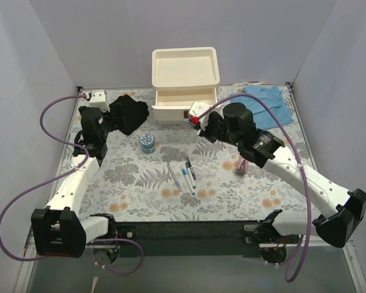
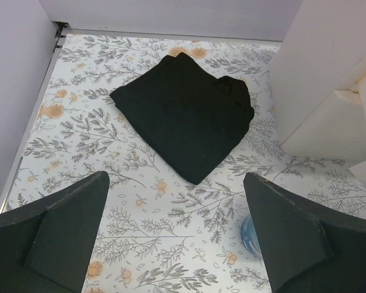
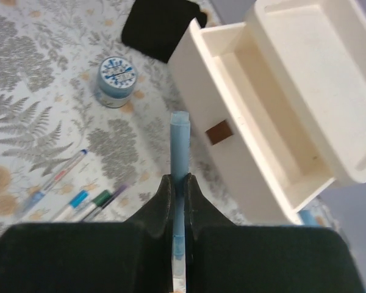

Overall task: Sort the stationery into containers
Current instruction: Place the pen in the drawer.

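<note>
One blue pen (image 3: 180,137) sits pinched in the right hand (image 3: 178,183) beside the open drawer (image 3: 201,91) at the surface's far edge. Next it should move over the drawer and release, while the left hand (image 2: 175,195) gapes wide.

A crumpled black cloth (image 1: 129,113) is lying at about 10 o'clock from the table's middle in the overhead view. A rumpled blue cloth (image 1: 269,102) is lying at about 2 o'clock, near the far right corner. Both are resting on a fern-and-flower printed table cover (image 1: 140,183), and pale lavender walls (image 1: 49,49) are enclosing it at 9, 12 and 3 o'clock.
</note>
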Tool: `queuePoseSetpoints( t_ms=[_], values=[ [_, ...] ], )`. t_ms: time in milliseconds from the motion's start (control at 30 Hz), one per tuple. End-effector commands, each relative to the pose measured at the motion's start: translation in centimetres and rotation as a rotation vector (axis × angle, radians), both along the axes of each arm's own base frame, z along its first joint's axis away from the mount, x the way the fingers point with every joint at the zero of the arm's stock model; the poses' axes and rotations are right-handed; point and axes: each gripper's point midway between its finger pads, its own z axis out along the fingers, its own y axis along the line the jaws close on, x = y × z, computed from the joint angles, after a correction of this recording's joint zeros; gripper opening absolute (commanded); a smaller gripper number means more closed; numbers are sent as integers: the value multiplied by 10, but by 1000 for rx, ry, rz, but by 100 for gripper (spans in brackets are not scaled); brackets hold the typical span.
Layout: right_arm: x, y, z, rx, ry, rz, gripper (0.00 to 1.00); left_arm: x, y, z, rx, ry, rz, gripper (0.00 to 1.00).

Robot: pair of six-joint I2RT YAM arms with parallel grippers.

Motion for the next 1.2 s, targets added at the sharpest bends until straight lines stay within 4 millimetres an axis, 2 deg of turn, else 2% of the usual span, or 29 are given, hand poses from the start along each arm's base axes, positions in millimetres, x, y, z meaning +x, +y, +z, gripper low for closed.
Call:
queuePoseSetpoints(
  t_ms=[0,33,133,167,233,300,367,400,433,500,567,600,667,800,967,1000,1033,1100,1133,1167],
  values=[
    [38,8,38,-74,-283,0,1,6,4,23,-24,-49,-14,93],
    [52,8,46,-84,-334,-44,1,7,5,24,-24,-52,-13,93],
    [74,16,51,-90,-391,-82,1,8,14,25,-14,-57,33,95],
    [81,17,61,-79,-409,-99,1,8,15,25,-6,-52,33,95],
    [96,21,60,-79,-405,-119,1,8,16,26,2,-51,35,95],
    [112,19,72,-60,-414,-149,1,7,16,26,7,-50,30,95],
    [132,17,65,-64,-392,-176,1,5,14,25,6,-44,24,95],
    [137,18,78,-39,-406,-180,1,4,15,25,7,-46,27,95],
    [146,19,71,-44,-390,-184,1,3,15,23,6,-41,28,95],
    [160,13,83,-30,-406,-209,1,1,15,20,0,-33,29,95],
    [172,13,75,-46,-396,-226,1,-1,17,18,-4,-24,35,95],
    [176,12,79,-44,-403,-237,1,-1,18,18,-4,-26,38,95],
    [181,12,73,-54,-391,-239,1,-1,20,17,-3,-22,45,95],
    [174,17,62,-56,-354,-186,1,0,25,17,-4,-21,58,95],
    [174,15,46,-50,-291,-215,1,2,25,14,-12,-12,55,95],
    [178,12,43,-56,-284,-238,5,3,25,14,-13,-12,54,95],
    [179,11,41,-48,-270,-255,23,2,25,13,-13,-11,54,95],
    [185,8,35,-51,-255,-290,37,3,25,13,-11,-9,53,95],
    [187,6,34,-50,-251,-303,48,3,25,14,-10,-11,53,95],
    [189,5,37,-41,-249,-312,53,3,25,14,-8,-12,53,95]
  ],
)
